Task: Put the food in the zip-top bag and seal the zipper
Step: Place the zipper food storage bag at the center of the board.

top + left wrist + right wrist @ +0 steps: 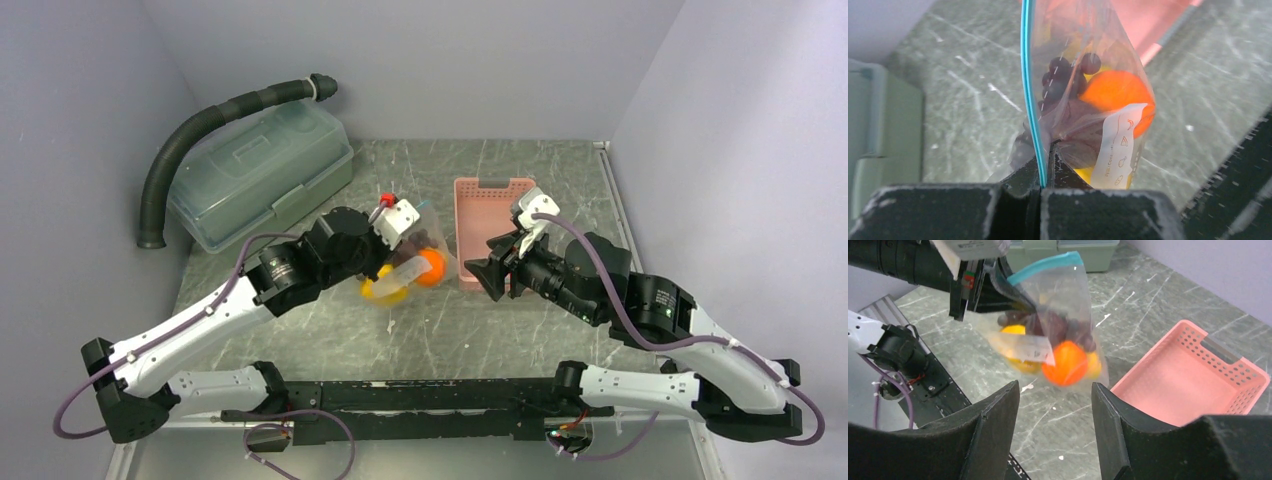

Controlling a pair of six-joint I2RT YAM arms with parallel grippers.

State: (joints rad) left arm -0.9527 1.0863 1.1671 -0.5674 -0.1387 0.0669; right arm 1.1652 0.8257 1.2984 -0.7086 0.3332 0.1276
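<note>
The clear zip-top bag (1058,315) hangs just above the table, mid-table in the top view. My left gripper (1044,150) is shut on its teal-blue zipper (1027,75) at the mouth edge. Inside the bag lies the food: a round orange fruit (1113,90), a dark purple grape bunch (1063,75) and yellow pieces (1013,330). A white label (1120,145) is on the bag's side. To the right of the bag, my right gripper (1055,390) stands open with nothing between its fingers and does not touch the bag.
A pink slotted basket (495,215) sits just behind my right gripper. At the back left a translucent grey-green lidded box (262,170) stands beside a black ribbed hose (200,130). A black rail (420,395) runs along the table's near edge.
</note>
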